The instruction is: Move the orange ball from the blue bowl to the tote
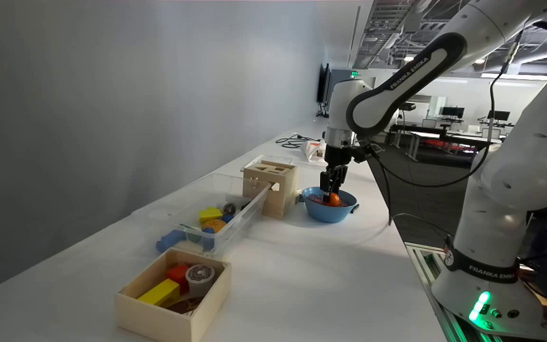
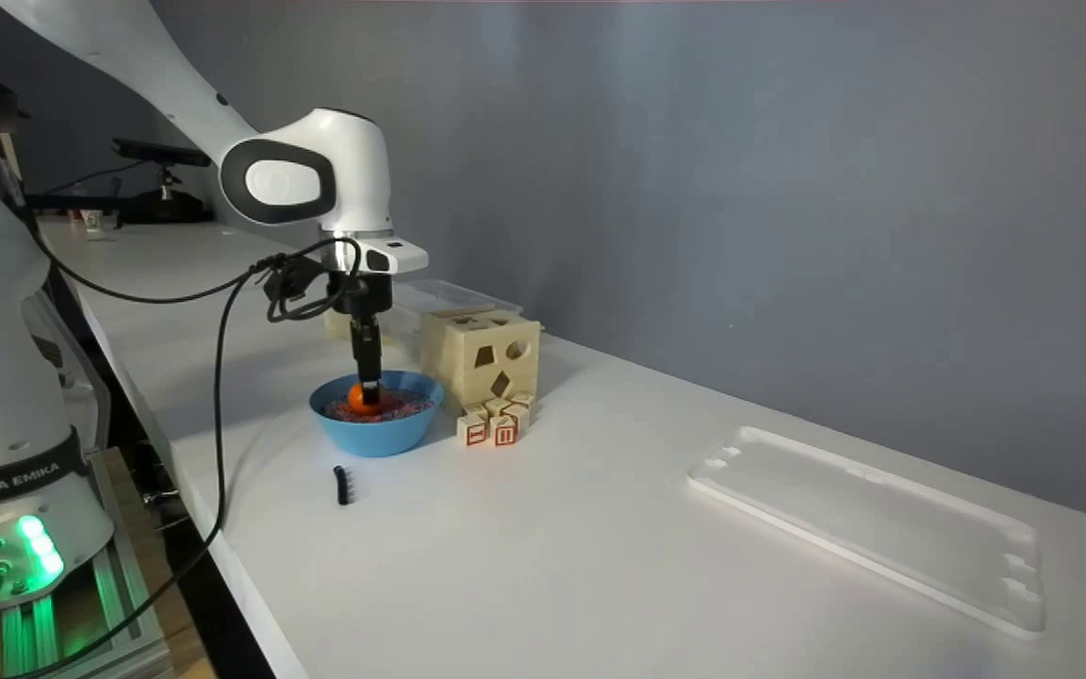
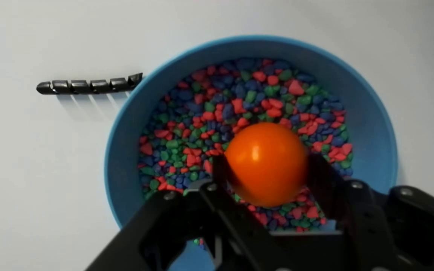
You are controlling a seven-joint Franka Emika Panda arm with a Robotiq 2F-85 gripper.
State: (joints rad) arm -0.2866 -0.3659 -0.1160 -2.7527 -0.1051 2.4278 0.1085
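The blue bowl [image 1: 328, 215] stands on the white table and holds red, green and blue gravel. It also shows in an exterior view [image 2: 376, 438] and the wrist view [image 3: 251, 40]. The orange ball [image 3: 266, 148] is inside the bowl, at or just above the gravel. It shows in both exterior views [image 1: 334, 200] [image 2: 358, 400]. My gripper [image 3: 266, 165] reaches down into the bowl with a black finger touching each side of the ball. The translucent tote [image 1: 242, 232] stands along the wall past the wooden box, with yellow, orange and blue pieces in it.
An upright wooden shape box [image 1: 279, 194] stands between bowl and tote, with letter blocks [image 2: 491, 427] beside it. An open wooden box [image 1: 155, 318] of pieces stands near the tote. A flat clear lid [image 2: 873, 528] and a black spiral piece [image 2: 342, 485] lie on the table.
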